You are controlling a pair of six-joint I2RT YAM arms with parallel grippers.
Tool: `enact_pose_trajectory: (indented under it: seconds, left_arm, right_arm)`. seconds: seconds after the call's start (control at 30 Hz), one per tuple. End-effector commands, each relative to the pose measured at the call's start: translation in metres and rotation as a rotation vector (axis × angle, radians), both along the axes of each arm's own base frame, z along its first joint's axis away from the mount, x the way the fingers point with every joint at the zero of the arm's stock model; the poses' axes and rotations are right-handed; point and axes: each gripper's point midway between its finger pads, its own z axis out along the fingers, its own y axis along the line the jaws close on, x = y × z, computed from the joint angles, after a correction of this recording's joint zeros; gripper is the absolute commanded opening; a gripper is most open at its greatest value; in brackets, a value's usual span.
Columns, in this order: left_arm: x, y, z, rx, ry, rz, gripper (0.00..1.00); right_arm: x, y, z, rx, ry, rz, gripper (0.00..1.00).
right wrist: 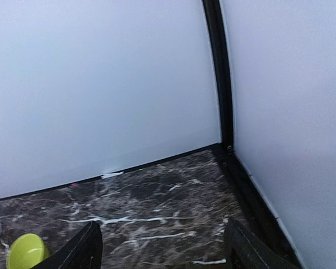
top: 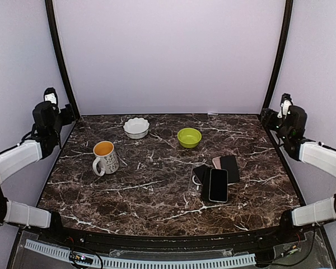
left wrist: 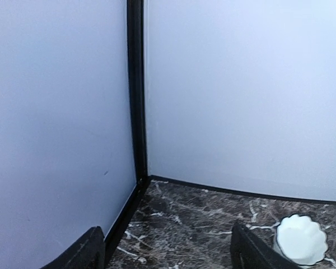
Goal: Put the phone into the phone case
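Phone (top: 218, 185) flat, screen up, lower right of centre on desk (top: 129, 196), well apart from both arms. Dark flat pieces (top: 230, 167) touch its left side and upper right corner; cannot tell what each is. Mug (top: 105, 157) upright, left of centre. Green bowl (top: 189, 137) and white bowl (top: 136, 128) further back, apart from each other. Left arm (top: 22, 154) raised at left edge, right arm (top: 316, 154) at right edge. Left jaws wide apart, nothing between. Right jaws likewise.

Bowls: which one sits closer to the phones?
The green bowl. It stands to the right of the white fluted bowl, and the phones lie just in front of it, slightly to the right.
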Motion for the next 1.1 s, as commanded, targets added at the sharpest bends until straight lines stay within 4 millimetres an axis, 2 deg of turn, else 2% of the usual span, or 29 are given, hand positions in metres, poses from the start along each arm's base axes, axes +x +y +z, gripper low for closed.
enact_pose_trajectory:
  seconds: [0.0,0.1,0.13,0.17,0.2,0.23,0.27,0.3,0.37,0.4,0.43,0.47,0.5,0.53,0.57,0.6,0.63,0.67,0.7,0.73,0.77,0.83,0.9,0.93,0.97,1.0,1.07]
  left_arm:
    - [-0.017,-0.056,0.025,-0.048,0.035,-0.174,0.74]
    - [-0.032,-0.108,0.050,-0.045,0.026,-0.351,0.64]
    - [-0.042,-0.136,0.049,-0.044,0.054,-0.441,0.62]
    - [-0.047,-0.150,0.058,-0.047,0.051,-0.485,0.57]
    - [-0.058,-0.179,0.048,-0.038,0.106,-0.568,0.55]
    - [-0.063,-0.193,0.051,-0.039,0.118,-0.609,0.51]
    - [-0.076,-0.226,0.035,-0.018,0.183,-0.693,0.50]
    - [-0.077,-0.243,0.025,0.001,0.224,-0.728,0.49]
    - [-0.106,-0.305,-0.004,0.068,0.322,-0.878,0.48]
    - [-0.114,-0.318,-0.015,0.087,0.365,-0.915,0.49]
    - [-0.124,-0.347,-0.036,0.116,0.425,-0.978,0.51]
    - [-0.130,-0.364,-0.040,0.123,0.453,-1.029,0.54]
    - [-0.138,-0.388,-0.066,0.174,0.519,-1.080,0.56]
    - [-0.140,-0.402,-0.066,0.196,0.537,-1.104,0.57]
    - [-0.148,-0.420,-0.094,0.251,0.604,-1.138,0.58]
    - [-0.150,-0.432,-0.091,0.263,0.618,-1.162,0.59]
    - [-0.159,-0.447,-0.113,0.283,0.678,-1.209,0.59]
    - [-0.161,-0.456,-0.112,0.272,0.690,-1.236,0.59]
    - [-0.172,-0.469,-0.126,0.238,0.748,-1.300,0.60]
    - [-0.176,-0.478,-0.125,0.194,0.754,-1.330,0.60]
    - [-0.184,-0.486,-0.134,0.160,0.789,-1.381,0.60]
    - [-0.190,-0.503,-0.138,0.083,0.792,-1.439,0.62]
    - [-0.193,-0.515,-0.147,0.036,0.818,-1.462,0.65]
    - [-0.192,-0.521,-0.146,0.011,0.821,-1.465,0.67]
    - [-0.195,-0.525,-0.158,-0.002,0.858,-1.477,0.67]
    - [-0.194,-0.532,-0.154,-0.029,0.861,-1.481,0.68]
    - [-0.196,-0.542,-0.172,-0.066,0.925,-1.487,0.68]
  right_arm:
    - [-0.011,0.075,-0.027,0.016,0.273,0.186,0.74]
    - [-0.021,0.110,-0.042,-0.043,0.395,0.223,0.73]
    - [-0.023,0.119,-0.047,-0.058,0.431,0.230,0.72]
    - [-0.027,0.128,-0.054,-0.072,0.474,0.235,0.72]
    - [-0.033,0.136,-0.062,-0.092,0.523,0.241,0.72]
    - [-0.036,0.146,-0.068,-0.111,0.555,0.254,0.72]
    - [-0.040,0.155,-0.073,-0.121,0.584,0.266,0.71]
    - [-0.043,0.164,-0.080,-0.131,0.615,0.280,0.71]
    - [-0.049,0.178,-0.092,-0.150,0.664,0.301,0.72]
    - [-0.053,0.187,-0.099,-0.170,0.684,0.313,0.71]
    - [-0.055,0.190,-0.106,-0.188,0.700,0.312,0.72]
    - [-0.056,0.191,-0.115,-0.200,0.724,0.309,0.72]
    - [-0.058,0.191,-0.125,-0.200,0.753,0.303,0.72]
    - [-0.059,0.191,-0.133,-0.201,0.778,0.296,0.72]
    - [-0.061,0.190,-0.140,-0.203,0.801,0.290,0.72]
    - [-0.064,0.189,-0.147,-0.202,0.822,0.285,0.72]
    - [-0.067,0.188,-0.154,-0.202,0.840,0.283,0.72]
    - [-0.071,0.187,-0.158,-0.196,0.853,0.283,0.72]
    - [-0.076,0.186,-0.162,-0.191,0.866,0.285,0.72]
    - [-0.080,0.185,-0.165,-0.180,0.876,0.288,0.72]
    - [-0.085,0.185,-0.167,-0.168,0.880,0.294,0.74]
    - [-0.094,0.186,-0.170,-0.148,0.893,0.304,0.79]
    - [-0.102,0.184,-0.172,-0.141,0.903,0.289,0.84]
    - [-0.106,0.183,-0.172,-0.141,0.904,0.279,0.87]
    - [-0.110,0.181,-0.173,-0.140,0.906,0.270,0.90]
    - [-0.112,0.181,-0.172,-0.136,0.902,0.262,0.92]
    - [-0.117,0.178,-0.171,-0.126,0.893,0.246,0.93]
